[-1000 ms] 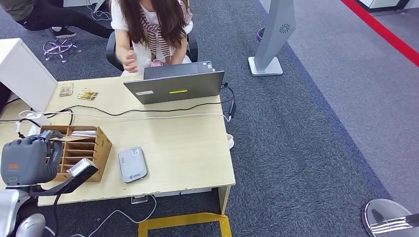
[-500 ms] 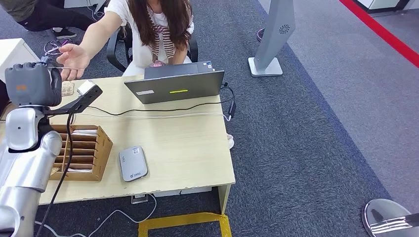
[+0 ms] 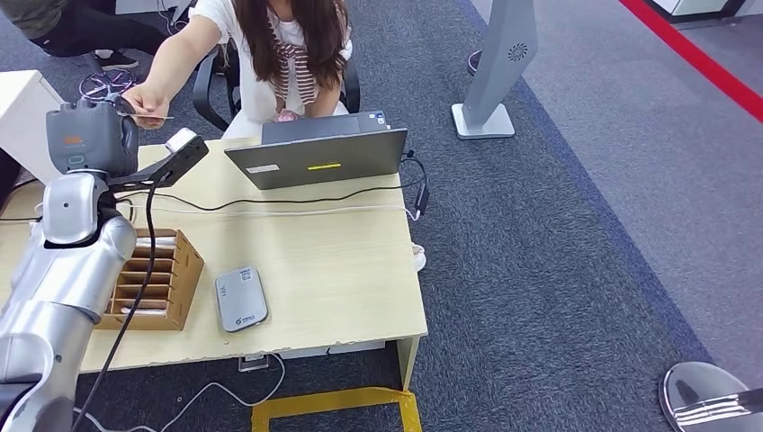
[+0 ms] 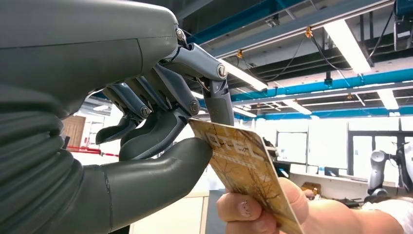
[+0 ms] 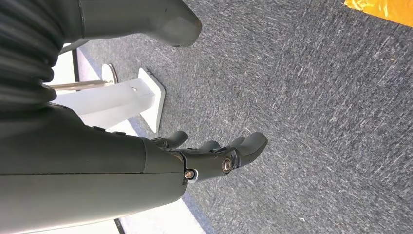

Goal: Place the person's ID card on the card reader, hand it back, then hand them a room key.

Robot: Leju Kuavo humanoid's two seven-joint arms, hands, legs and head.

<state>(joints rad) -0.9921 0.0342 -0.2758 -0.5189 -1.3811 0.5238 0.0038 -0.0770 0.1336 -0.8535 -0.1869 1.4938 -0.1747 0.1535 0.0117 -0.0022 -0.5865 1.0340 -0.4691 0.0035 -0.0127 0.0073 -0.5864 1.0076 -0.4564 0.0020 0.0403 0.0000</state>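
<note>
Above the desk's [image 3: 297,270] far left corner, the left hand [image 4: 165,122] pinches a gold patterned card [image 4: 243,168] between thumb and fingers, with a person's hand [image 4: 263,209] gripping the card's other end; the right hand [image 5: 214,156] hangs with fingers apart, holding nothing.

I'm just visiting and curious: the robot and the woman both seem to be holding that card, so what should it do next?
Probably loosen its grip. The left hand pinches one end of the card while the person's hand grips the other end, so letting go would likely complete the handover.
</note>
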